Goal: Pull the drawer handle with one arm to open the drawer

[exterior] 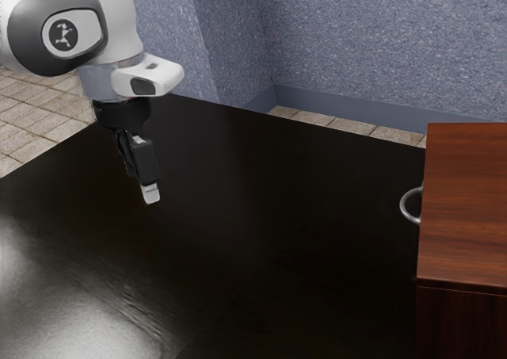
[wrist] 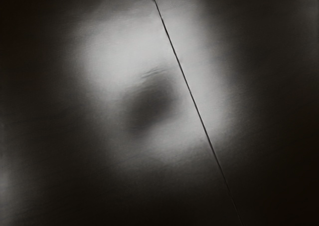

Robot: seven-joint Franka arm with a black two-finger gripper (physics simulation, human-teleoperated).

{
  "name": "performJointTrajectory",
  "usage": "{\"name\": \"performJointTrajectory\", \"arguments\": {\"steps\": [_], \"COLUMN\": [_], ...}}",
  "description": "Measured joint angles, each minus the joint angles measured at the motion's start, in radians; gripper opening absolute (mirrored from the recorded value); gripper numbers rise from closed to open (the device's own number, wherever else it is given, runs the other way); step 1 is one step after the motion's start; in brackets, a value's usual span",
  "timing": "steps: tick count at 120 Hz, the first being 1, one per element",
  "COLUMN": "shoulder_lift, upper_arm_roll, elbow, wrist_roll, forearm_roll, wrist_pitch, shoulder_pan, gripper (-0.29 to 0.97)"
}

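Observation:
A reddish-brown wooden drawer cabinet [exterior: 463, 208] stands on the dark table at the exterior view's right edge. Its grey metal loop handle [exterior: 410, 204] sticks out of the side facing the arm, and the drawer front sits flush with the cabinet. My gripper [exterior: 145, 186] hangs pointing down over the table at the exterior view's left, far from the handle. Its fingers are open with nothing between them. In the wrist view, the table's seam [wrist: 192, 104] runs across the dark surface under my hand, beside my hand's blurred shadow [wrist: 149, 104].
The dark glossy table [exterior: 261, 248] stretches between my gripper and the cabinet. A blue-grey wall [exterior: 356, 34] and tiled floor [exterior: 32, 113] lie behind the table.

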Motion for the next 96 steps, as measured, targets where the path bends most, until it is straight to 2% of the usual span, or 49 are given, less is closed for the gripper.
{"name": "performJointTrajectory", "arguments": {"steps": [24, 56, 72, 96], "shoulder_lift": [0.0, -0.002, -0.007, 0.009], "upper_arm_roll": [-0.003, -0.017, -0.046, -0.084], "elbow": [0.0, -0.003, -0.015, -0.048], "wrist_roll": [0.119, 0.274, 0.485, 0.903], "forearm_roll": [0.002, 0.004, 0.009, 0.01], "wrist_pitch": [0.115, 0.156, 0.203, 0.387], "shoulder_pan": [-0.004, -0.062, -0.058, -0.068], "gripper": [0.68, 0.68, 0.68, 0.68]}}
